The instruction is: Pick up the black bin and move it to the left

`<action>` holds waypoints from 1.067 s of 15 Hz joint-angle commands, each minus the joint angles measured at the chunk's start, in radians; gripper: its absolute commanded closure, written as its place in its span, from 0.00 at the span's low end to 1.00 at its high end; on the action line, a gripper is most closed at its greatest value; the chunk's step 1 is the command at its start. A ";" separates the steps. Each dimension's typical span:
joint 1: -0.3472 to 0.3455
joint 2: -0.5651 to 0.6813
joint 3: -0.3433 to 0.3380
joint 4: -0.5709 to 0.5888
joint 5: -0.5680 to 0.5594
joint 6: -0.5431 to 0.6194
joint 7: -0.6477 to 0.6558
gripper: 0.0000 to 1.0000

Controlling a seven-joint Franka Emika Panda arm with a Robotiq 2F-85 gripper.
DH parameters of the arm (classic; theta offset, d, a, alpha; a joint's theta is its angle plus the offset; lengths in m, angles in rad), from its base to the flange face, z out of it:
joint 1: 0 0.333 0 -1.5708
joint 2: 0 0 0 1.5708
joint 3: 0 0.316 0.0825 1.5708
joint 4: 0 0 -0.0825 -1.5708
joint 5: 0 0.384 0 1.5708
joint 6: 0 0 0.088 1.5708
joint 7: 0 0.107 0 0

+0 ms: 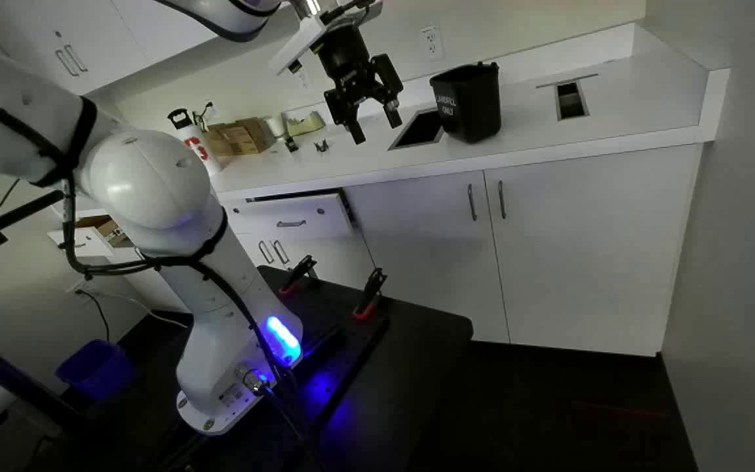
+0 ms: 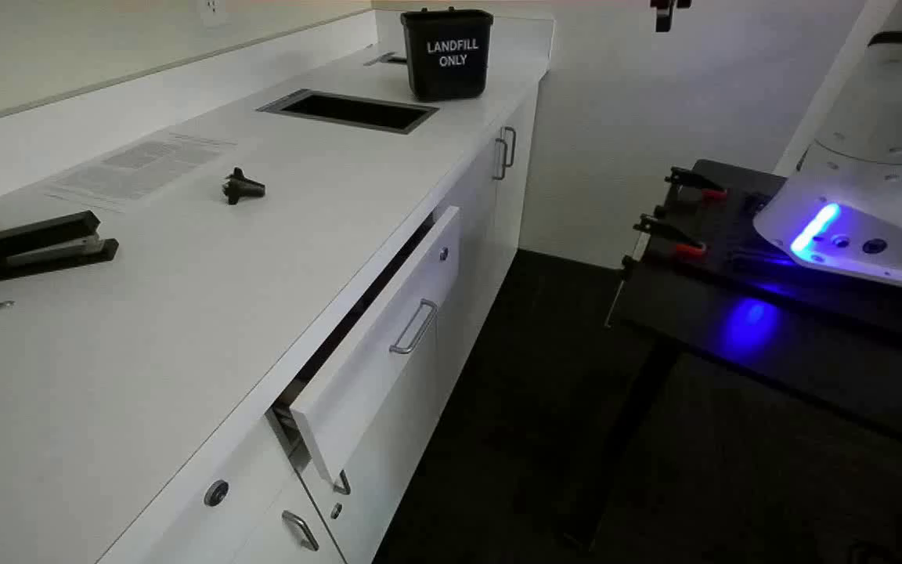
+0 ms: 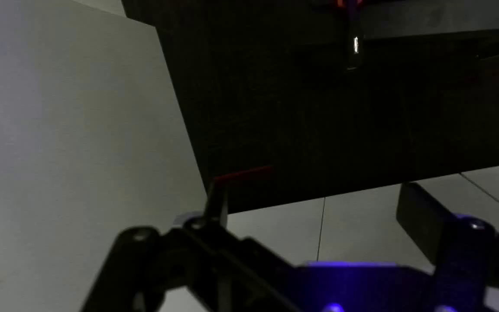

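Observation:
The black bin (image 1: 472, 108) stands upright on the white counter, beside a dark rectangular opening, in an exterior view. It also shows in an exterior view (image 2: 449, 74) with white "LANDFILL ONLY" lettering on its side. My gripper (image 1: 375, 126) is open and empty, in the air with its fingers pointing down, apart from the bin. Only a fingertip of the gripper (image 2: 662, 17) shows at the top edge in an exterior view. In the wrist view the gripper's fingers (image 3: 313, 195) are spread with nothing between them. The bin is out of the wrist view.
The white counter (image 2: 279, 258) holds a stapler (image 2: 28, 247), a small black part (image 2: 243, 186) and a paper sheet (image 2: 142, 164). A cardboard box (image 1: 243, 136) and a bottle (image 1: 197, 141) stand at its far end. A drawer (image 2: 380, 345) is partly open. A wall (image 1: 731, 216) closes one end.

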 commanded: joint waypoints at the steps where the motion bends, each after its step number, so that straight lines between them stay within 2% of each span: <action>1: 0.014 0.000 -0.012 0.002 -0.007 -0.004 0.006 0.00; 5: 0.014 0.000 -0.012 0.002 -0.007 -0.004 0.006 0.00; 10: 0.072 0.055 -0.090 0.118 0.098 0.179 -0.096 0.00; 14: 0.164 0.172 -0.174 0.243 0.200 0.332 -0.341 0.00; 16: 0.227 0.210 -0.232 0.286 0.304 0.342 -0.492 0.00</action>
